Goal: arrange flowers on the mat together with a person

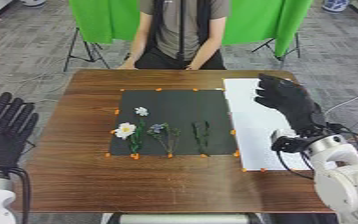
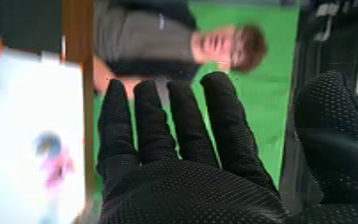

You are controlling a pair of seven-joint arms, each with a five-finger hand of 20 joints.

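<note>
White flowers [image 1: 125,131], blue sprig [image 1: 158,128], green stems [image 1: 201,137] lie on black mat [image 1: 171,107] — probably light, bendy, petals easily bruised; best pinched low on stem. Right hand [image 1: 288,99] above white sheet [image 1: 251,115] beside mat — fingers straight, slightly apart, empty. Left hand [image 1: 5,131]: fingers spread.

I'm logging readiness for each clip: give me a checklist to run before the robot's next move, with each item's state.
1. Right hand open and empty: ok, fingers straight.
2. Right hand above the black mat: not ok, it is off to the mat's right.
3. Left hand away from the flowers: ok, left of the mat.
4. Person's hands off the mat: ok, at the table's far edge.
5. Large white flower on the mat: ok.
6. Pink item on the white sheet identified: cannot tell, blurred.
</note>
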